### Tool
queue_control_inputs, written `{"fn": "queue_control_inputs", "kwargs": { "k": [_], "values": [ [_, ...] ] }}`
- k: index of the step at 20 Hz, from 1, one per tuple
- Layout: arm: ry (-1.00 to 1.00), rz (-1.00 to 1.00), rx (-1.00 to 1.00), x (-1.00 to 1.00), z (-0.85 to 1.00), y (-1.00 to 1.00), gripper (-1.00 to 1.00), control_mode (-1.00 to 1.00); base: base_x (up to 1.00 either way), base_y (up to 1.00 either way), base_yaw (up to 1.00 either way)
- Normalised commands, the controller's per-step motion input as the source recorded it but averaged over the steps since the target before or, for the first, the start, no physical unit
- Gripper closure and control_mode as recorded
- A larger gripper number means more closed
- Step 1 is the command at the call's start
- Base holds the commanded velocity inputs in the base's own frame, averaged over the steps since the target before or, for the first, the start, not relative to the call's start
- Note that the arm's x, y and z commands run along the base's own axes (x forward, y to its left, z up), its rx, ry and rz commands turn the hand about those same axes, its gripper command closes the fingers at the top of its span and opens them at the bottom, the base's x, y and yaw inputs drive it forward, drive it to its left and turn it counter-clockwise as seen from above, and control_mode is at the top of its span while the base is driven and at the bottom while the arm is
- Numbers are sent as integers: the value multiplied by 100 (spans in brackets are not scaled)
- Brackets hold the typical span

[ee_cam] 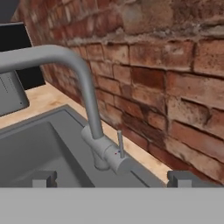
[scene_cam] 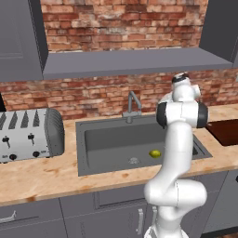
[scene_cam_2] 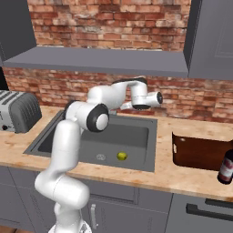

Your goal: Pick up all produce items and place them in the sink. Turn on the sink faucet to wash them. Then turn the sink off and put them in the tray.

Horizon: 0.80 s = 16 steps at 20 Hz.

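I had the claw (ee_cam: pixel 112 178) raised near the brick wall, behind the sink (scene_cam_2: pixel 136 132); its two dark fingertips (ee_cam: pixel 43 178) stood well apart with nothing between them. Straight ahead of the claw and just beyond it stood the sink faucet (ee_cam: pixel 89 109), its grey upright rising from a rounded base, its spout bending away toward the upper left of the hand view, and a thin lever sticking up from the side of the base; the claw was close to the tap but not touching it. Below and in front of the claw, the small yellow-green fruit (scene_cam: pixel 155 153) lay on the floor of the dark basin, just beside the round metal drain (scene_cam: pixel 134 160). Off to the claw's right, on the wooden bench (scene_cam_2: pixel 182 175), sat the reddish-brown tray (scene_cam_2: pixel 202 157), with a dark bottle (scene_cam_2: pixel 225 168) just beside it; far to the claw's left stood a silver toaster (scene_cam: pixel 28 135).
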Motion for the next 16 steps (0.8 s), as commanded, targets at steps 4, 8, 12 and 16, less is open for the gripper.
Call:
{"fn": "queue_control_inputs", "kwargs": {
  "k": [4, 8, 12, 16],
  "values": [
    [0, 0, 0, 18, -6, 18, -100, -100, 0, 0, 0],
    [0, 0, 0, 10, -4, 31, -100, -100, 0, 0, 0],
    [0, 0, 0, 6, -5, 33, -100, -100, 0, 0, 0],
    [0, 0, 0, 7, -4, 23, -100, -100, 0, 0, 0]
  ]
}}
